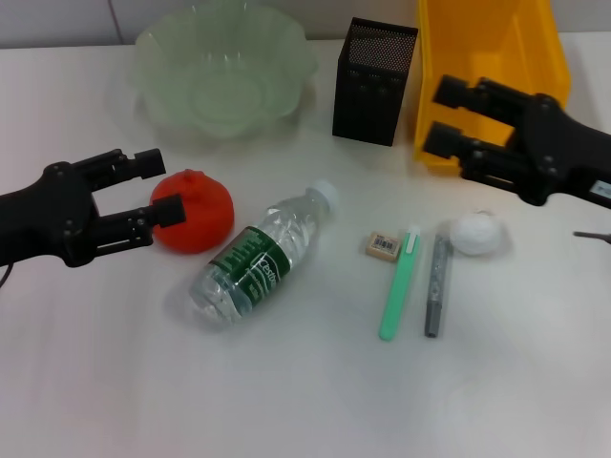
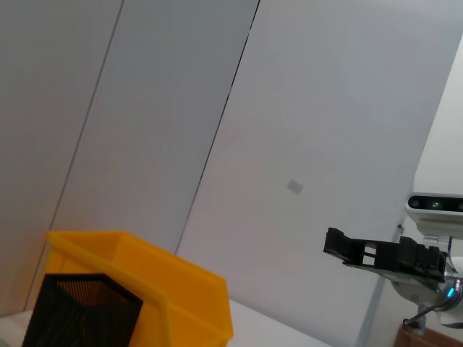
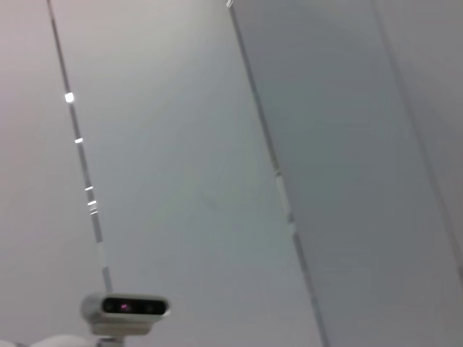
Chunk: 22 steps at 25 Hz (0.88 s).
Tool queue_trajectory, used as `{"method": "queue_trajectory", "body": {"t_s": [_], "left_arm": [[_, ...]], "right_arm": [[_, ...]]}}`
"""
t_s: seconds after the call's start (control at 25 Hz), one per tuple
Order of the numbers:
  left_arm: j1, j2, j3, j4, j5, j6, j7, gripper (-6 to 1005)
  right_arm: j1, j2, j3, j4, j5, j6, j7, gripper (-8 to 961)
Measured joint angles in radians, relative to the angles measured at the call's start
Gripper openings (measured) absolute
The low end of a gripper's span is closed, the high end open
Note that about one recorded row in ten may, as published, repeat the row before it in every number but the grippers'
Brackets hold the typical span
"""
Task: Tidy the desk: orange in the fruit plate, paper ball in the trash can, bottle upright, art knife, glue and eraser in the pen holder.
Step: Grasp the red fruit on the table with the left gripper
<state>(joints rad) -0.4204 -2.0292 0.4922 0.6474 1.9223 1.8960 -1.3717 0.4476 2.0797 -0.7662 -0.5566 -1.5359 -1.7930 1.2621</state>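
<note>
The desk (image 1: 286,401) carries fruit plate (image 1: 225,69), pen holder (image 1: 374,81), trash can (image 1: 492,57), orange (image 1: 195,212), bottle (image 1: 258,260), eraser (image 1: 383,245), paper ball (image 1: 476,234).

A plain white flat tabletop (image 1: 286,401) fills the head view, evenly lit with soft shadows. Behind it stands a pale grey wall of smooth panels (image 2: 325,108), divided by thin dark seams (image 2: 217,141). A small grey rectangular tag (image 2: 294,186) sits on one panel. Small bright light reflections (image 3: 69,97) show along one seam.

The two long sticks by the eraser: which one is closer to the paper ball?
The grey stick; the white paper ball lies right by its top end. The green stick lies on its other side, beside the eraser.
</note>
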Motion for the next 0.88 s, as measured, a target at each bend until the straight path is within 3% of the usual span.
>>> {"method": "queue_trajectory", "body": {"t_s": [0.24,0.44,0.52,0.68,0.88], "left_arm": [[-0.017,-0.002,0.02,0.011,0.058,-0.053,-0.051,778],[-0.028,-0.04,0.036,0.075,0.121,-0.196,-0.044,777],[-0.03,-0.043,0.063,0.073,0.122,-0.252,-0.032,777],[-0.044,-0.047,0.127,0.002,0.099,-0.42,0.054,776],[-0.067,-0.047,0.135,-0.078,0.08,-0.514,0.142,775]], "right_arm": [[-0.055,-0.001,0.094,0.096,0.008,0.03,-0.128,720],[-0.092,-0.007,0.123,0.13,0.008,0.047,-0.15,721],[-0.107,-0.007,0.131,0.13,0.008,0.048,-0.151,721],[-0.116,-0.007,0.141,0.132,0.008,0.051,-0.151,721],[-0.116,-0.006,0.142,0.139,0.004,0.052,-0.152,721]]}}
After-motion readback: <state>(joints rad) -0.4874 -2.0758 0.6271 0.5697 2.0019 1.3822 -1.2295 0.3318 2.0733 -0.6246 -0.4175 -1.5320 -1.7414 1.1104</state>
